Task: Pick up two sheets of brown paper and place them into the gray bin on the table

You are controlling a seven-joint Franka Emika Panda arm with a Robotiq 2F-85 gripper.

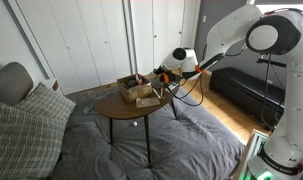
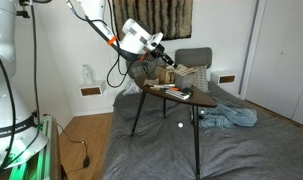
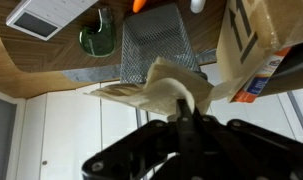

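— How far along are you?

— Partway through sheet 1. My tool (image 3: pixel 191 118) is clenched on a crumpled tan sheet (image 3: pixel 151 90), held clear of the bench (image 3: pixel 31 55) and over the bin (image 3: pixel 156 45).

— Anything in the bin yet?

— In the wrist view its mesh floor looks bare, so I judge 0 of 2 delivered.

— And sheet 2?

— I cannot pick it out for sure. The brown box (image 3: pixel 253 40) beside the bin hides part of the bench, and the exterior views are too small to tell.

— So what is left?

— Release this one into the bin, then find, grasp and drop the other.
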